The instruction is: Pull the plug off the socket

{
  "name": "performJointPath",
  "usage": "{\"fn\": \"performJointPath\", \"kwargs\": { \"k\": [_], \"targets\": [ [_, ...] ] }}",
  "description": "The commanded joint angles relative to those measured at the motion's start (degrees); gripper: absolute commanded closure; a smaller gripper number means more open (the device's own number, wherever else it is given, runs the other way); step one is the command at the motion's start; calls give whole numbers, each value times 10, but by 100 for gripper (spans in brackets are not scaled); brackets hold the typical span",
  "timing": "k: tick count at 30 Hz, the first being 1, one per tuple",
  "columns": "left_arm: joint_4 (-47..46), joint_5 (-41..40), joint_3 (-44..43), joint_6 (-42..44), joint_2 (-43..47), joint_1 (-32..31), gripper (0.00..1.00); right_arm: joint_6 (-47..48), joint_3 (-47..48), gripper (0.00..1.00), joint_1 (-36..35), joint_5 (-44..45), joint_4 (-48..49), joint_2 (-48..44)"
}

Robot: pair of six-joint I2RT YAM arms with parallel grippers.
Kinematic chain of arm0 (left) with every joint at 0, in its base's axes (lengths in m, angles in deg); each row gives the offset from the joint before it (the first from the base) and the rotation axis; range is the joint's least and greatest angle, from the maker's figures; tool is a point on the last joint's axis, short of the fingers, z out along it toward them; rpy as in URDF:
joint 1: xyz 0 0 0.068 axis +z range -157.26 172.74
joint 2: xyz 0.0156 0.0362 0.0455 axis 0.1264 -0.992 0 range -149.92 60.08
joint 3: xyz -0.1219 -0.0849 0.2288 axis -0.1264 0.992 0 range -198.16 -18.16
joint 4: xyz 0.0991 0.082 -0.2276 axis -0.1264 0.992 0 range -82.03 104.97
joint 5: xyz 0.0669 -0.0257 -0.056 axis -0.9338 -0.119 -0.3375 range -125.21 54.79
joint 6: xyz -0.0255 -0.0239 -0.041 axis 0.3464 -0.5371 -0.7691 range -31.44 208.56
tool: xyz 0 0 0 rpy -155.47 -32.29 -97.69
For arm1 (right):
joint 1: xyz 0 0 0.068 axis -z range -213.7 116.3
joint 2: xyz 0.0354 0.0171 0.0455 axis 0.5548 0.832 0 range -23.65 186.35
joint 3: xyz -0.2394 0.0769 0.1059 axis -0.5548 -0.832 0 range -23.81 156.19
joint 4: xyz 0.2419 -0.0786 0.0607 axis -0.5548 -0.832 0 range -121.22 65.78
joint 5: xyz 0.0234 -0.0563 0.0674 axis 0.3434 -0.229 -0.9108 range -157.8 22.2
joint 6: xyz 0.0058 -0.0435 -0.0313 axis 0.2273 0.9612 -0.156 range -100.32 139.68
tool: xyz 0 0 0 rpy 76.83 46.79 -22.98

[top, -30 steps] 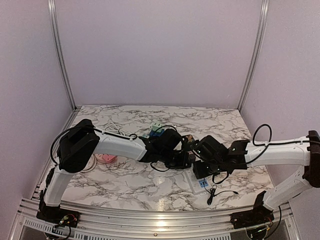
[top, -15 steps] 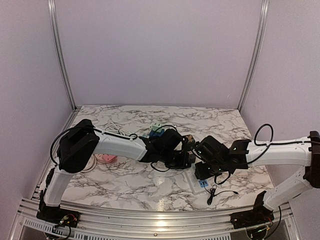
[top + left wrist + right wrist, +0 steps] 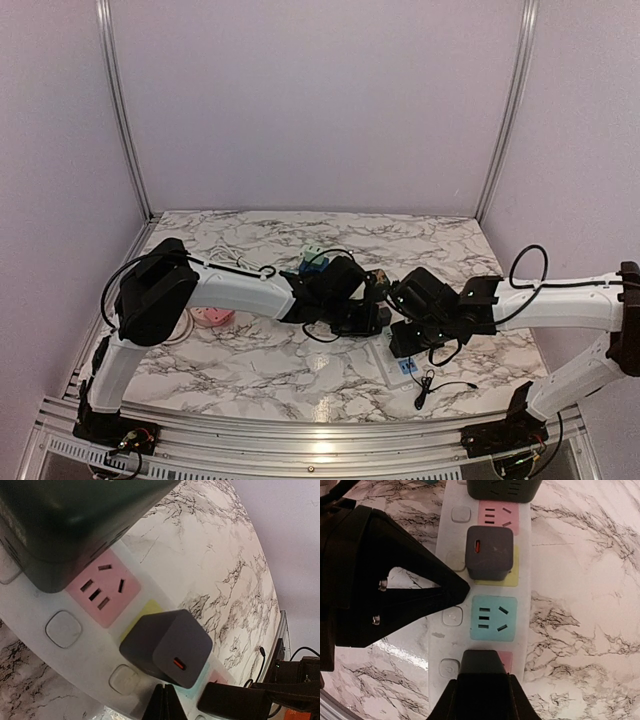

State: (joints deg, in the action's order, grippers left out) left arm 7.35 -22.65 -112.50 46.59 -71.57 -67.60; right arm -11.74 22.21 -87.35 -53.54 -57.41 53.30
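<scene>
Top: both arms meet mid-table over the white strip. Left gripper and right gripper are nearly touching. Only the end plug is hidden under them.

Left wrist: left fingers are pressed together, tip at the bottom edge just beside the cube plug. The cube plug sits upright in the yellow socket, next to the bare pink socket. A bigger black adapter sits past the pink socket.

Right wrist: the cube plug is ahead of the right gripper and apart from it, with the teal socket between. The left gripper's tip is on the strip, just left of the cube plug. Right fingers flank the black end plug, seated in the socket nearer than teal. Can't tell if they pinch it.
</scene>
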Motion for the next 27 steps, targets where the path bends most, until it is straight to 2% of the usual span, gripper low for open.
{"fn": "performJointPath", "kwargs": {
  "k": [1,27],
  "targets": [
    [86,-23,12,12,-41,-1,100,4,30,92,2,4,-1,0],
    [136,-46,26,40,-56,-8,100,-31,60,97,0,44,-13,-8]
  ]
}}
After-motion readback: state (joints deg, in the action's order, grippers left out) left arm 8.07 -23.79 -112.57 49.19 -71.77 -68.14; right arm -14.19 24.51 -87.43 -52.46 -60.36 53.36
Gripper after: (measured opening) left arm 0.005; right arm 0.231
